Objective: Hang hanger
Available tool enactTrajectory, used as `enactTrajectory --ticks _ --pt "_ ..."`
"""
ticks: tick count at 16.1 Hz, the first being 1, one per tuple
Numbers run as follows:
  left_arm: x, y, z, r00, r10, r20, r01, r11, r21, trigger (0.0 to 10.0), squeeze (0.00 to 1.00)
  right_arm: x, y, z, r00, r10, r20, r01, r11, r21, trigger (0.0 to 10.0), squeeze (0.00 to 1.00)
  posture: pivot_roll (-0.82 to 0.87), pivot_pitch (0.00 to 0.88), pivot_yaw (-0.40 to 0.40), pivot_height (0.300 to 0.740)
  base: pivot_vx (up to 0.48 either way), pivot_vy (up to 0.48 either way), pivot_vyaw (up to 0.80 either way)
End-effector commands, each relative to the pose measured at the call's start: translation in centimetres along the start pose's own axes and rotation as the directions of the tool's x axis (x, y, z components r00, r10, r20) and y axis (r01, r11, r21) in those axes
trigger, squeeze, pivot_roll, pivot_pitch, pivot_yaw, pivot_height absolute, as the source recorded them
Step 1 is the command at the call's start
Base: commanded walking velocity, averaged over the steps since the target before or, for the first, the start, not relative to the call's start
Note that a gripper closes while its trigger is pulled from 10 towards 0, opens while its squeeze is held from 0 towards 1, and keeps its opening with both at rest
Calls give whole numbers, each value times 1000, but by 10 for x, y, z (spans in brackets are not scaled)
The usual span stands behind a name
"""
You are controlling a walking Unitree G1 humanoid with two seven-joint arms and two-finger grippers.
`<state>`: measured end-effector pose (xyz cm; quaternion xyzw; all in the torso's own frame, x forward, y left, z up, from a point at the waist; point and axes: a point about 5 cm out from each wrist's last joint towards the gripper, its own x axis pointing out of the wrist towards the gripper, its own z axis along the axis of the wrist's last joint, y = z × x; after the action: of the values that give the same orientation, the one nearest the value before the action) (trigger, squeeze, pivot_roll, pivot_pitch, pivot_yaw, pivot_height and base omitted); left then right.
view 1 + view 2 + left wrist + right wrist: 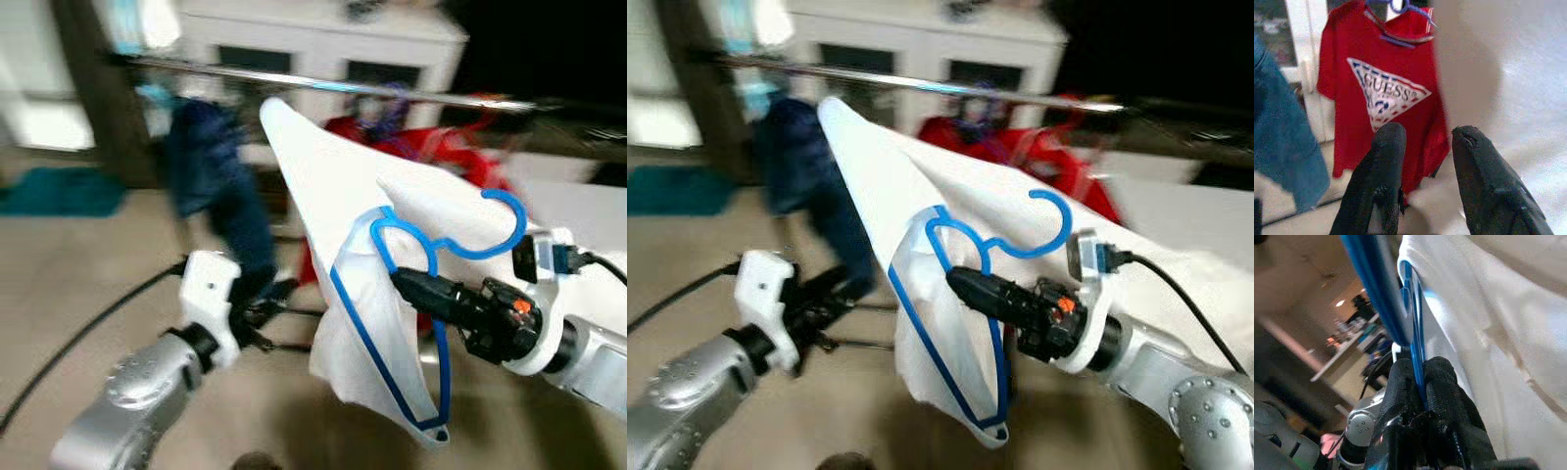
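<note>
A blue plastic hanger (pixel 387 323) carries a white garment (pixel 333 196) and is tilted, its hook (pixel 495 230) pointing right below the metal rail (pixel 323 86). My right gripper (pixel 407 284) is shut on the hanger's wire near the neck; the right wrist view shows the blue wire (pixel 1418 367) pinched between the black fingers (pixel 1442 382). My left gripper (pixel 265 308) sits lower left of the garment, open, with nothing between its fingers (pixel 1383 166). The white cloth (pixel 1508 88) lies just beside it.
A red printed T-shirt (pixel 1383 93) and a dark blue garment (pixel 211 171) hang on the rail. A white cabinet (pixel 323 44) stands behind it. A black cable (pixel 88 328) runs from my left wrist through the air in front of the beige floor at the left.
</note>
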<state>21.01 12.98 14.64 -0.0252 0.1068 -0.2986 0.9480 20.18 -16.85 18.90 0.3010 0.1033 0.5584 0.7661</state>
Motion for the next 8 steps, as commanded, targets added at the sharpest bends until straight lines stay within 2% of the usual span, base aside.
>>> enactTrajectory --ticks 1,6,8 --pt "0 2 3 1000 10 11 -10 1000 20 10000 0 1 4 4 1000 19 3 -19 999 -33 10000 0 99 0 -66 740 0 0 788" --pt "3 13 0 994 108 21 -109 994 32 10000 0 -3 -7 -3 997 -77 -2 77 996 -38 10000 0 101 0 -70 740 0 0 793" --pt "4 20 -6 981 193 22 -194 979 65 10000 0 -5 -13 -8 990 -140 -12 139 989 -41 10000 0 101 0 -70 740 0 0 775"
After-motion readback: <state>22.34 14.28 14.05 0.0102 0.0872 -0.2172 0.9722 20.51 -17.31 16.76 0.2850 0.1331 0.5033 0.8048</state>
